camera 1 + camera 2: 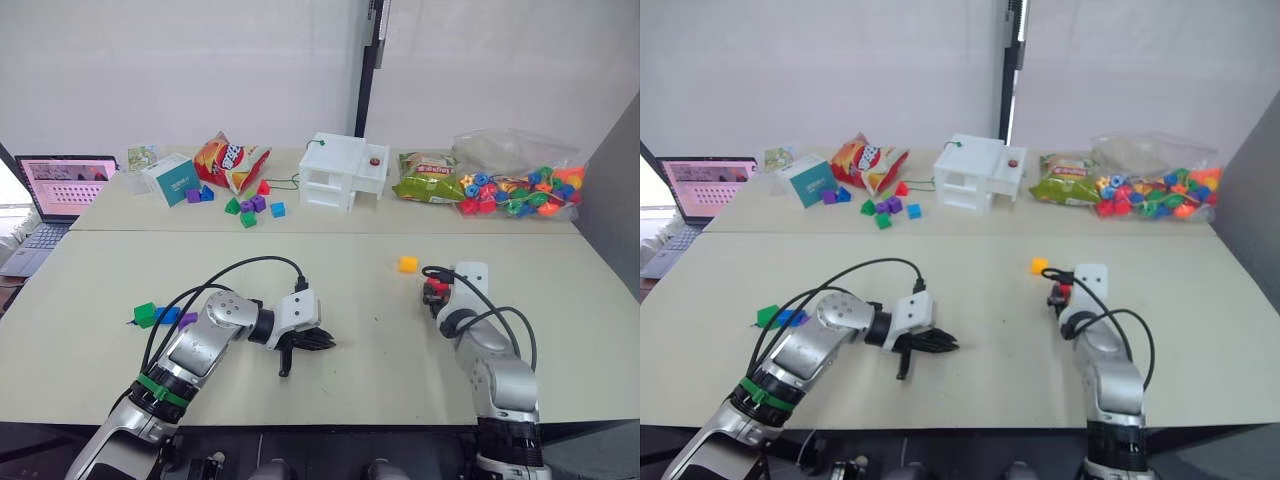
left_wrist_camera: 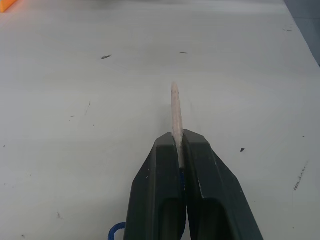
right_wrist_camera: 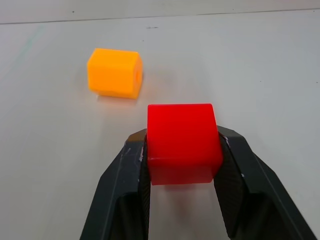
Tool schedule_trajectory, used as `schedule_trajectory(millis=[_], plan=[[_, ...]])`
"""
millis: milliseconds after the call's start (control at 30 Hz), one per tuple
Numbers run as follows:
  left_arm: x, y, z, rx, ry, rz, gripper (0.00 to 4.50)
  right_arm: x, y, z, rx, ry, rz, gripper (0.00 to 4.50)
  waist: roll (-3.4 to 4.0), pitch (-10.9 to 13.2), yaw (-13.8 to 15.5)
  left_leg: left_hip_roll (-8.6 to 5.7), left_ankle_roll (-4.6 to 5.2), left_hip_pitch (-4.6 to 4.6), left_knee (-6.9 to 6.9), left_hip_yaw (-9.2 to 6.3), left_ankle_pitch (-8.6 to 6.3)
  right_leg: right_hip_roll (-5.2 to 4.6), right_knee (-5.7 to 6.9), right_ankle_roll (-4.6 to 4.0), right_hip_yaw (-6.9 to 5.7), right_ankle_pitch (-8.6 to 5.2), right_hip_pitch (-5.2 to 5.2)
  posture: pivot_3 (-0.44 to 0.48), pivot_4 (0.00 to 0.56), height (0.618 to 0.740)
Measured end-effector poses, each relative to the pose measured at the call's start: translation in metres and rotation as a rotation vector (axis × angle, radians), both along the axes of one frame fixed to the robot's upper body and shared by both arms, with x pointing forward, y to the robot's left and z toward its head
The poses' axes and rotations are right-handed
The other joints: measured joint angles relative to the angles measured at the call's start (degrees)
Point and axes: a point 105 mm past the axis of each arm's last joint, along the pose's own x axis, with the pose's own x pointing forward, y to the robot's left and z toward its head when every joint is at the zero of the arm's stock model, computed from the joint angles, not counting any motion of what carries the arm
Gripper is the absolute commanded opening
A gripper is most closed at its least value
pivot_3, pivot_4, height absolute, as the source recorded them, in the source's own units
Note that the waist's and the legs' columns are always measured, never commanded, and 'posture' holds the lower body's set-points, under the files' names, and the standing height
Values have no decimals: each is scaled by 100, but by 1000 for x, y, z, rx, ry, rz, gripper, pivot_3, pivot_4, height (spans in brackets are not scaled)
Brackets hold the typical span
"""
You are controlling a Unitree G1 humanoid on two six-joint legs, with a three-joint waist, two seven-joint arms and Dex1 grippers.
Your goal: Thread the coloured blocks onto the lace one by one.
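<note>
No block on lace yet. Left gripper [image 2: 179, 145] pinched shut on lace [image 2: 176, 112], stiff pale tip jutting forward, near-left of table [image 1: 340, 400]. Right gripper [image 3: 182, 150] clamps red block [image 3: 182, 142]; yellow block [image 3: 115, 72] lies just beyond. Green [image 1: 146, 314], blue [image 1: 168, 316], purple [image 1: 188, 319] blocks wait far left. All five left to thread.

On the near table [image 1: 360, 330], the left gripper [image 1: 318, 341] sits left of centre, pinching the lace's stiff tip [image 2: 176, 117]. A few blocks [image 1: 160, 316] lie further left. The right gripper [image 3: 182, 150] clamps one block [image 3: 182, 142] at the right, with another block [image 1: 407, 264] just behind it. Boxes, bags and small pieces line the far table [image 1: 330, 218].
</note>
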Motion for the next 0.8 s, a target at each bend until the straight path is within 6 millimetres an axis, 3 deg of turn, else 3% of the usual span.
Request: schedule_trajectory(millis=[67, 167, 233, 333, 433, 500, 567, 733, 800], plan=[[1, 5, 0, 10, 0, 13, 0, -20, 22, 7, 16, -12, 63, 1171, 7, -1, -8, 5, 0, -5, -3, -3, 0, 6, 7, 0, 0, 0, -6, 0, 150, 740], [7, 14, 6, 2, -5, 68, 0, -56, 84, 16, 30, 7, 273, 1171, 9, -2, -67, 10, -1, -4, -3, -4, 0, 11, 3, -2, 1, 0, -5, 0, 150, 740], [7, 16, 10, -7, -8, 77, 0, -69, 108, 15, 31, 33, 360, 1171, 9, -2, -61, 6, -1, -2, 0, -5, 0, 6, -1, -2, 1, -1, -4, 0, 150, 740], [5, 27, 13, 4, -3, 106, 0, -78, 125, 8, 25, 81, 408, 1171, 8, -2, -30, 1, -1, 1, 2, -9, 0, 0, -6, -1, -3, -1, 2, 0, 150, 740], [3, 44, 10, 45, 15, 156, 0, -84, 132, -21, 14, 210, 429, 1171, 7, -2, -27, 0, -1, 4, 2, -9, 0, 0, -5, -1, -3, -1, 2, 0, 150, 740], [3, 46, 12, 50, 18, 166, 0, -83, 134, -21, 17, 205, 435, 1171, 5, -4, -29, 1, -1, 18, 0, -10, 0, 1, -6, -1, -5, -1, 14, 0, 150, 740], [-1, 43, 14, 45, 14, 154, 0, -83, 135, -22, 21, 195, 436, 2241, 4, -5, -39, 2, -1, 25, -2, -9, 0, 3, -6, -2, -3, -1, 17, 0, 150, 740], [-6, 43, 15, 45, 31, 160, 0, -85, 131, -22, 9, 185, 458, 3956, 4, -4, -40, 2, -2, 21, -3, -8, 0, 3, -4, -3, -1, -2, 11, 0, 150, 740], [-8, 46, 13, 47, 45, 174, 0, -88, 126, -8, -39, 144, 538, 4480, 4, -4, -31, 1, -1, 18, 0, -8, 0, 0, -5, -3, -2, -1, 12, 0, 150, 740]])
